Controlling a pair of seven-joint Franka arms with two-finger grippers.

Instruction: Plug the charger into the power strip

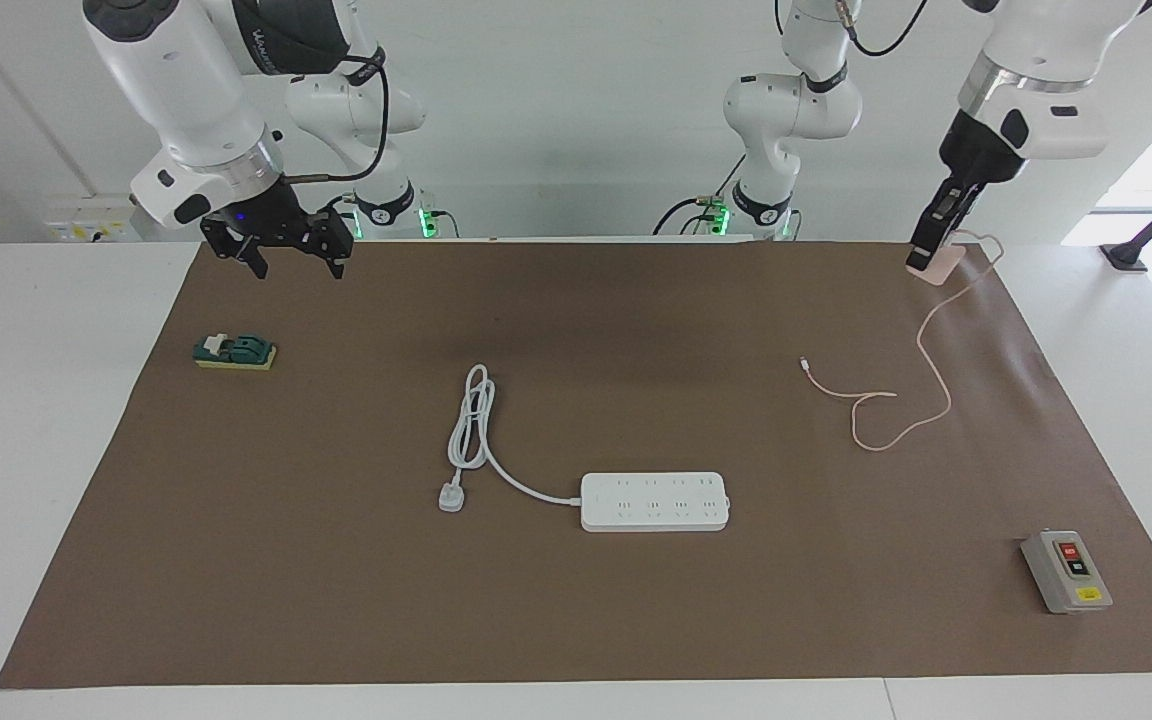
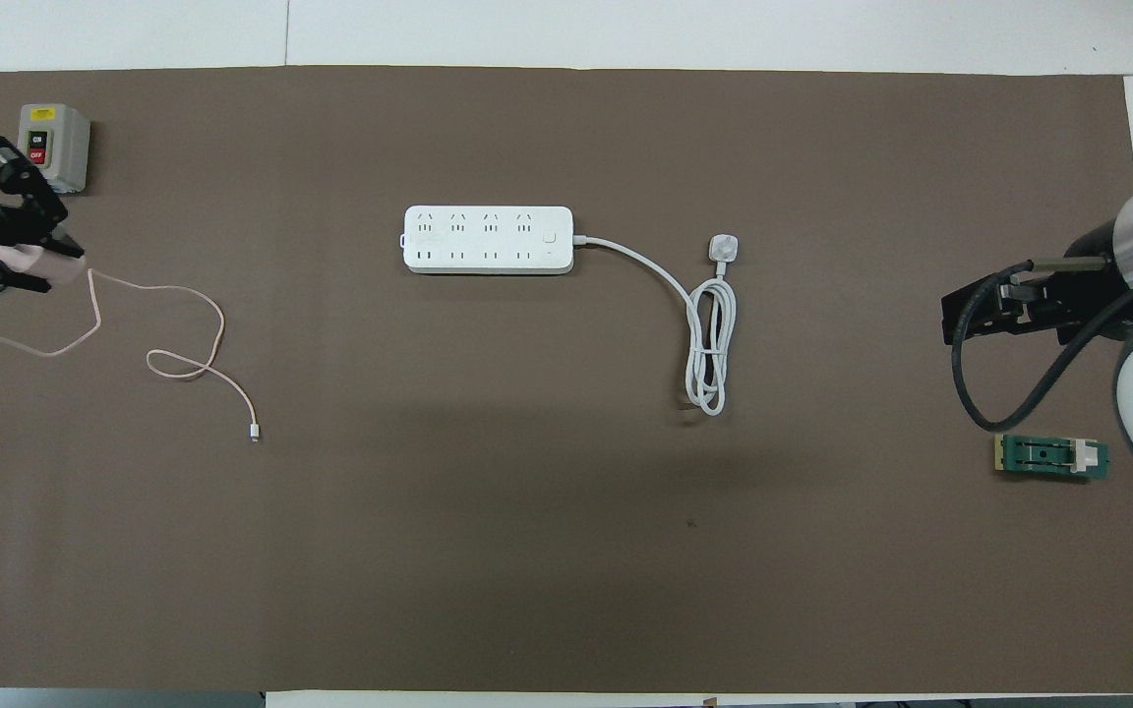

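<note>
At the left arm's end of the brown mat point(image 1: 576, 620), close to the robots' edge, the charger point(image 1: 936, 264) sat between the fingers of the left gripper point(image 1: 926, 252), its base well above the mat. In the overhead view only a sliver of the pale pink body point(image 2: 35, 259) showed among the black fingers, and its prongs were hidden in both views. Its thin pink cable point(image 1: 921, 345) left the cube, ran away from the robots, looped on the mat and ended in a small connector point(image 1: 804, 362) lying free.

Well apart from it, near the middle of the mat and farther from the robots, the power strip point(image 1: 656, 501) lay flat with its sockets up. Its thick white cord point(image 1: 476, 420) ran toward the right arm's end, was bundled in a long coil, and finished in a white plug point(image 1: 451, 497) resting beside the coil.

Over the middle of the mat's side at the right arm's end, the right gripper point(image 1: 296, 262) waited in the air with its fingers spread wide and nothing between them; in the overhead view it was partly cut off by the arm. A small green and yellow block point(image 1: 235, 352) lay on the mat near it, its detail too small to make out. A grey box point(image 1: 1066, 571) with a red and a black button stood at the left arm's end, farther from the robots than the charger.
</note>
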